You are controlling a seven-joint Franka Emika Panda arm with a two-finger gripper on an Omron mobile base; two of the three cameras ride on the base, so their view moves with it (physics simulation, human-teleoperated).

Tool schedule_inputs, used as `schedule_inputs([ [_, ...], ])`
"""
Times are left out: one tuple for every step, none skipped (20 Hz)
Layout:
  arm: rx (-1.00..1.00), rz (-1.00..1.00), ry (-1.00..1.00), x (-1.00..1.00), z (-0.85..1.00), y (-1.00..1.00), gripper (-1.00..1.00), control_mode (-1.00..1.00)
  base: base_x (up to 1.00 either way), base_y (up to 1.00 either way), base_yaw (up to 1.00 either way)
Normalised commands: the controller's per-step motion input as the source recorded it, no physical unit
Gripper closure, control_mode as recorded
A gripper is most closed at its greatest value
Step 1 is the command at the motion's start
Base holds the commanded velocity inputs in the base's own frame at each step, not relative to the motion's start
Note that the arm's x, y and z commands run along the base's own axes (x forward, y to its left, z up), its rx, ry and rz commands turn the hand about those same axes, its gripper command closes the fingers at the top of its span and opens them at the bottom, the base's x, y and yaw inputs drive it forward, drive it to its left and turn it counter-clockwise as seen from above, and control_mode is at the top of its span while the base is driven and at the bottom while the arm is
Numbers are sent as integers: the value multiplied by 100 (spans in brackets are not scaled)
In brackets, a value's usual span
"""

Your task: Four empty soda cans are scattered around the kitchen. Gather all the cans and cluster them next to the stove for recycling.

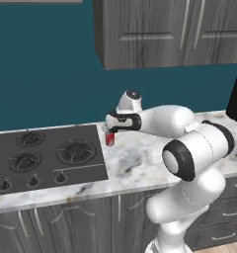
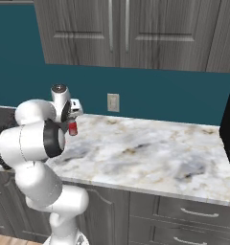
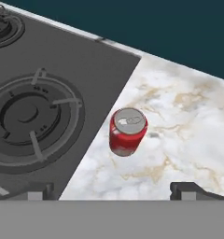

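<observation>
- On the marbled white stone counter (image 1: pixel 140 163), just beside the right edge of the flat dark grey gas cooktop (image 1: pixel 46 155), I see one small red cylindrical soda can with a silver top (image 1: pixel 110 139) standing upright.
- Through my hand camera the same can (image 3: pixel 127 132) sits on bare stone, close to the cooktop (image 3: pixel 62 84) but apart from its edge, near the large round black burner (image 3: pixel 30 116).
- My two-finger pincer (image 1: pixel 109 129) hangs just above the can, pointing down at it.
- Its jaws stand spread wide; the two dark fingertips (image 3: pixel 193 190) sit far apart at the bottom of the hand camera, with the can between and beyond them, touching neither.
- I have hold of nothing.
- From my right base camera the can (image 2: pixel 73 128) shows just below the hand, near the back of the counter (image 2: pixel 150 153), with the teal wall (image 2: pixel 160 95) behind it.
</observation>
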Motion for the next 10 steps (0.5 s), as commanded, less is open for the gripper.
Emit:
schedule_inputs([
  [0,-15,0,-87,30,-26,-100,-100,0,0,0],
  [3,-17,0,-89,35,-34,-100,-100,0,0,0],
  [4,-19,0,-88,36,-37,-100,-100,0,0,0],
  [5,-19,0,-89,39,-41,-100,-100,0,0,0],
  [7,-20,0,-92,38,-44,-100,-100,0,0,0],
  [7,-21,0,-93,36,-46,-100,-100,0,0,0],
  [8,-21,0,-99,31,-46,-100,-100,0,0,0],
  [7,-19,-6,-100,29,-40,-100,-100,0,0,0],
  [8,-17,-9,-96,31,-35,-100,-100,0,0,0],
  [9,-16,-4,-89,36,-33,-100,-100,0,0,0],
])
